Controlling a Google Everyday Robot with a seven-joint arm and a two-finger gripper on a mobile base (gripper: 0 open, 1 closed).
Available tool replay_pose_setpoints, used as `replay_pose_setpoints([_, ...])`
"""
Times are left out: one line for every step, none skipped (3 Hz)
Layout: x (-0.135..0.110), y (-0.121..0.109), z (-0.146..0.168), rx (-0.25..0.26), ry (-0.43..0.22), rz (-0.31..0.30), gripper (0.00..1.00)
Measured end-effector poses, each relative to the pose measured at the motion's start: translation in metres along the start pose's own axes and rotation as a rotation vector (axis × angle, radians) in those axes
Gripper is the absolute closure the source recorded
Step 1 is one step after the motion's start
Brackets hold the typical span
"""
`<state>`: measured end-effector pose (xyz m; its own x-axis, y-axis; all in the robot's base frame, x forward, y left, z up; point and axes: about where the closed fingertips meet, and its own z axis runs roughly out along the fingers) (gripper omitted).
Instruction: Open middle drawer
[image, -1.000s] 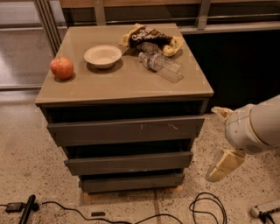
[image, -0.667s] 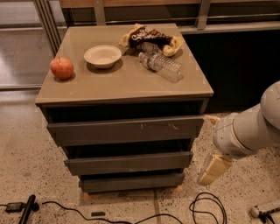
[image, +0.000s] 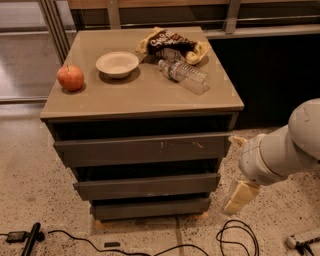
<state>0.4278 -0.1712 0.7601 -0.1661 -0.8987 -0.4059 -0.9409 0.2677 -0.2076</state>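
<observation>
The middle drawer (image: 147, 186) is the plain grey-brown slanted front between two others in the cabinet, and it sits pushed in. My gripper (image: 233, 172) is to the right of the cabinet, level with the middle drawer and just off its right end. It is open and empty. One cream finger (image: 240, 197) points down towards the floor and the other fingertip (image: 236, 140) shows near the top drawer's right end. Neither touches the drawer.
The top drawer (image: 142, 149) has pale scratches, and the bottom drawer (image: 150, 207) is the narrowest. On the cabinet top (image: 145, 95) lie an apple (image: 70, 77), a bowl (image: 117, 64), a water bottle (image: 184, 76) and a chip bag (image: 172, 44). Cables (image: 235, 240) lie on the floor.
My arm and gripper have moved left, closer to the right side of the cabinet. The drawers have not moved.
</observation>
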Motion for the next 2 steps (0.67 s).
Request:
replay_pose_setpoints([0.004, 0.006, 0.028, -0.004, 0.0, 0.0, 0.0])
replay_pose_setpoints([0.014, 0.011, 0.056, 0.004, -0.021, 0.015, 0.0])
